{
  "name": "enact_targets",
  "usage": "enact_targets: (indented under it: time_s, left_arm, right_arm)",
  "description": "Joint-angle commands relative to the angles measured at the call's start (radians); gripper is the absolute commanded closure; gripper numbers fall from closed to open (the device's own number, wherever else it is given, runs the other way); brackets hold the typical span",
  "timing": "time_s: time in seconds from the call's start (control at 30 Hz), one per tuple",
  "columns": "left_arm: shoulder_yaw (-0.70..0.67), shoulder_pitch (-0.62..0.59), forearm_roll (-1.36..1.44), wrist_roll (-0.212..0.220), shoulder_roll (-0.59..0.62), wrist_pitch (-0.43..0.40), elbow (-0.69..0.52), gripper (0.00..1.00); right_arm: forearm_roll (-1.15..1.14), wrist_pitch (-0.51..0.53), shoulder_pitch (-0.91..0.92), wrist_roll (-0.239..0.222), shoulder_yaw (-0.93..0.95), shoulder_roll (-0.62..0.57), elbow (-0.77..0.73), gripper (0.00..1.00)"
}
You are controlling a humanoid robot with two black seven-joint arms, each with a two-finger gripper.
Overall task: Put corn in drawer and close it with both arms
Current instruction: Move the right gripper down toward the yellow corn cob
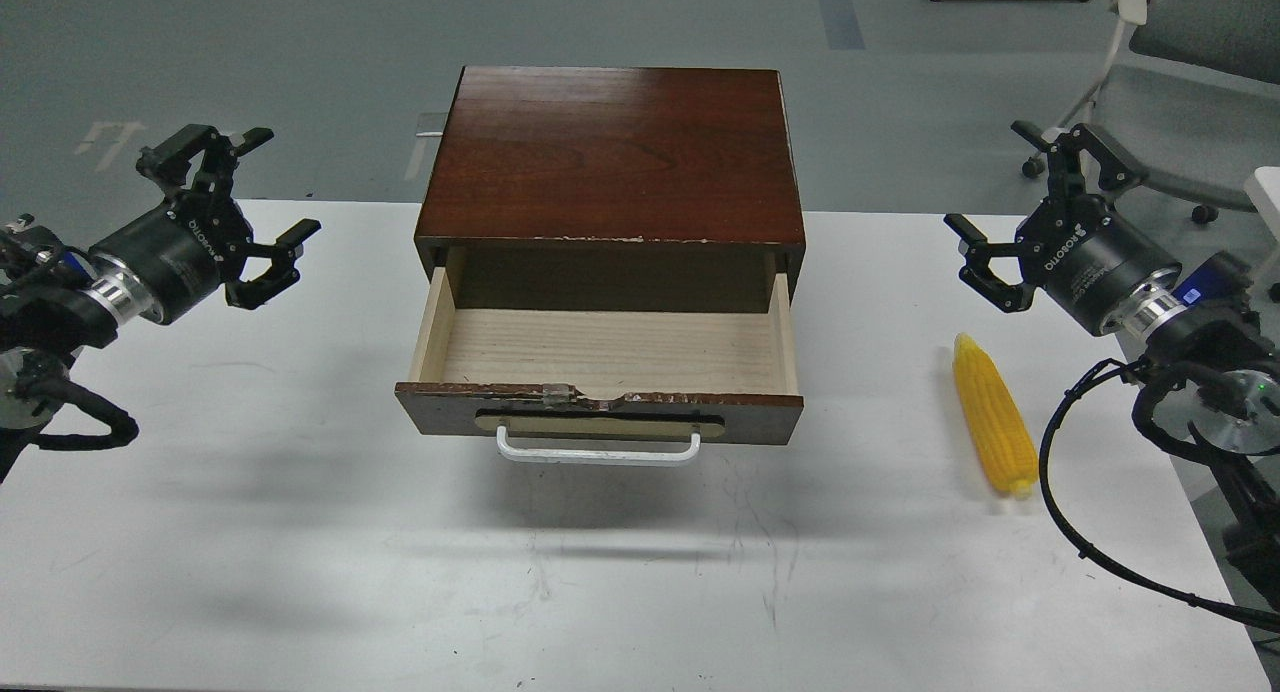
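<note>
The yellow corn [993, 415] lies on the white table at the right, lengthwise, its narrow tip pointing away from me. The drawer [605, 354] is pulled out of the reddish-brown cabinet [610, 152] at the table's middle; its pale wood inside holds nothing, and its white bar handle [598, 450] faces me. My right gripper [1010, 207] hovers open above and just behind the corn, apart from it. My left gripper [262, 187] is held open in the air well left of the cabinet, with nothing between its fingers.
The white table [300, 532] stretches in front of the drawer and to both sides. A black cable [1060, 512] loops down from my right arm close beside the corn. An office chair [1180, 82] stands beyond the table at the far right.
</note>
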Motion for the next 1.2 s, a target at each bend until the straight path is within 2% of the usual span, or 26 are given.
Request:
enact_targets:
  time_s: [0.0,0.77,1.17]
  left_arm:
    - [-0.012,0.004,-0.004,-0.008,0.01,0.0,-0.003,0.02]
    - [-0.003,0.018,-0.003,-0.005,0.011,0.0,0.009,0.02]
    - [-0.002,0.019,-0.001,-0.01,0.014,0.0,0.009,0.02]
  right_arm:
    - [-0.03,-0.001,0.001,0.0,-0.003,0.006,-0.001,0.0]
    - [-0.069,-0.002,0.032,0.003,-0.006,0.007,-0.026,0.0]
    - [-0.064,0.004,0.121,0.0,-0.068,-0.111,-0.076,0.0]
